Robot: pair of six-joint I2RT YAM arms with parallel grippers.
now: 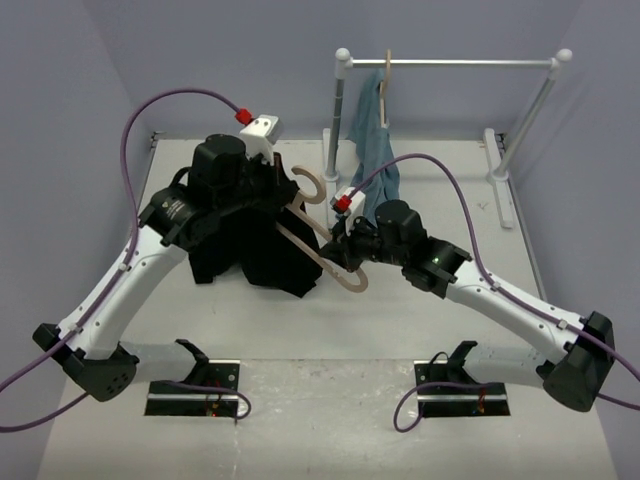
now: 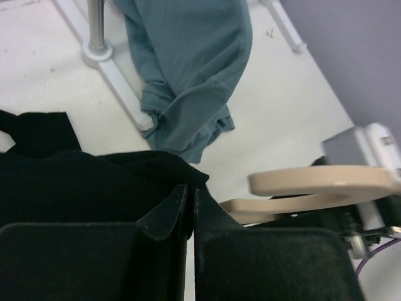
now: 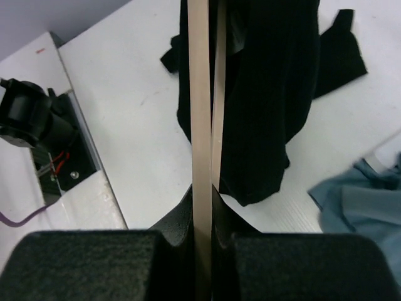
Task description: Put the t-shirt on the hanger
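The black t-shirt (image 1: pixel 250 250) hangs bunched and partly lifted at the table's left middle. My left gripper (image 1: pixel 272 185) is shut on its upper edge; the left wrist view shows the jaws (image 2: pixel 190 202) pinching black cloth (image 2: pixel 75 182). The tan wooden hanger (image 1: pixel 312 245) lies slanted, one arm inside the shirt, its hook (image 1: pixel 311 186) near the left gripper and also in the left wrist view (image 2: pixel 326 182). My right gripper (image 1: pixel 345 255) is shut on the hanger's lower right arm. The right wrist view shows the hanger (image 3: pixel 200 94) edge-on between the jaws (image 3: pixel 203 219), with the shirt (image 3: pixel 269 94) beyond.
A white clothes rail (image 1: pixel 450 62) stands at the back right, its foot in the left wrist view (image 2: pixel 119 81). A second hanger (image 1: pixel 387 80) on it carries a blue-grey garment (image 1: pixel 375 140), which reaches the table (image 2: pixel 188 63) (image 3: pixel 363 200). Two arm bases with cables are at the near edge.
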